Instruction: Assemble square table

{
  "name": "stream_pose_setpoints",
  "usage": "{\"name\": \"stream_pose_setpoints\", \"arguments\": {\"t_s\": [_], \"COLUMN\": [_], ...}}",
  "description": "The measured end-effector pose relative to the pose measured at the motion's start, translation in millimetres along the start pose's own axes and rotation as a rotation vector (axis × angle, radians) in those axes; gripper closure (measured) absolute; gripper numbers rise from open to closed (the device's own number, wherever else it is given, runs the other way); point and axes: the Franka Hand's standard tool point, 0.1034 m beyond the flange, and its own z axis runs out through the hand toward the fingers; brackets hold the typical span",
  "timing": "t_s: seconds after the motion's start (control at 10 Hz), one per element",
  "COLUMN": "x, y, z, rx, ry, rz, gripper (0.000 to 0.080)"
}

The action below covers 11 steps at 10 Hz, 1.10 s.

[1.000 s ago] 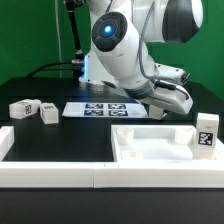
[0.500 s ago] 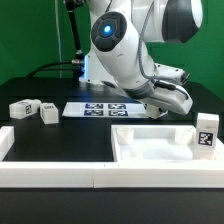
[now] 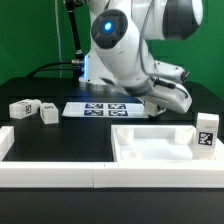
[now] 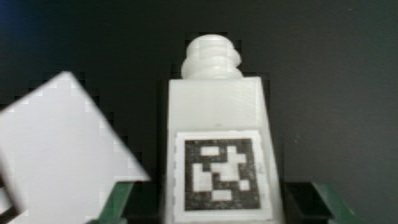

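A white table leg [image 4: 221, 120] with a black-white tag and a ribbed screw tip fills the wrist view. It sits between my gripper's [image 4: 226, 197] green fingers [image 4: 125, 195], which are shut on its sides. In the exterior view the gripper [image 3: 160, 108] is low over the table, just behind the square table top [image 3: 150, 143], and the held leg shows as a small white block under the fingers. Two more legs [image 3: 22, 107] [image 3: 48, 114] lie at the exterior view's left. Another leg [image 3: 206, 130] stands upright at the right, in the top's front right corner.
The marker board [image 3: 100, 108] lies flat at the middle back. Long white rails [image 3: 100, 176] run along the front edge and the left side. A white corner [image 4: 63, 140] shows beside the held leg in the wrist view; I cannot tell what it belongs to.
The jaws have closed on the leg. The arm's upper body has shifted very slightly; the gripper stays low behind the table top.
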Motion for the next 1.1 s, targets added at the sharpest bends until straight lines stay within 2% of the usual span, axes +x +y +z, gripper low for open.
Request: {"name": "stream_pose_setpoints", "arguments": {"t_s": [0.1, 0.2, 0.3, 0.4, 0.7, 0.8, 0.9, 1.0, 1.1], "x": [-7.7, -18.4, -31.4, -36.6, -34.0, -32.1, -28.0, -31.5, -34.3], "y": [-4.7, -7.4, -9.4, -8.2, -8.1, -7.5, -1.1, 6.8, 12.1], "z": [-34.5, -63.5, -82.7, -88.3, -86.3, -90.1, -101.9, -131.5, -164.5], "rx": [-0.011, -0.01, -0.008, -0.025, -0.025, -0.024, -0.024, -0.027, -0.058], "ry": [0.021, 0.01, -0.008, -0.012, -0.009, 0.006, 0.014, 0.019, 0.108], "rz": [-0.043, -0.064, -0.073, -0.072, -0.07, -0.091, -0.119, -0.16, -0.216], "gripper": [0.0512, 0.0512, 0.0512, 0.0512, 0.0512, 0.0512, 0.0512, 0.0512, 0.0512]}}
